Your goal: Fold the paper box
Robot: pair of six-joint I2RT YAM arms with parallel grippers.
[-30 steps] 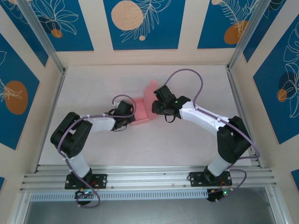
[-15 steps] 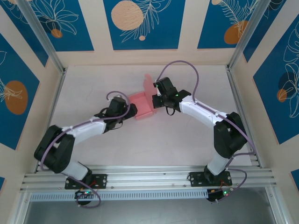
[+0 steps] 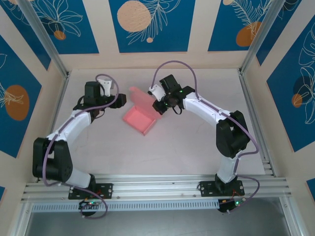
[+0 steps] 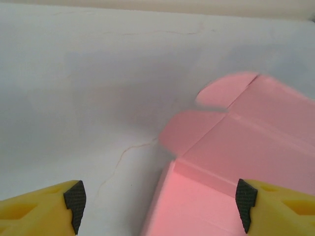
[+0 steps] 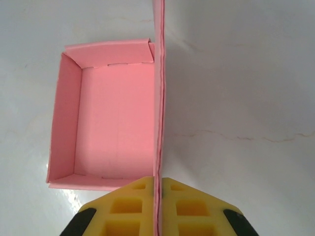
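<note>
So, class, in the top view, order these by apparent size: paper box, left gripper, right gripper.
1. paper box
2. left gripper and right gripper look about alike, so I won't rank them.

Plain salmon-pink paper box — white table

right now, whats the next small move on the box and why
Probably bring the left hand to the lid's free left end and close on it. The lid stands upright, pinched in the right hand, the box beside it is open, and the left hand is open and apart from the box.
</note>
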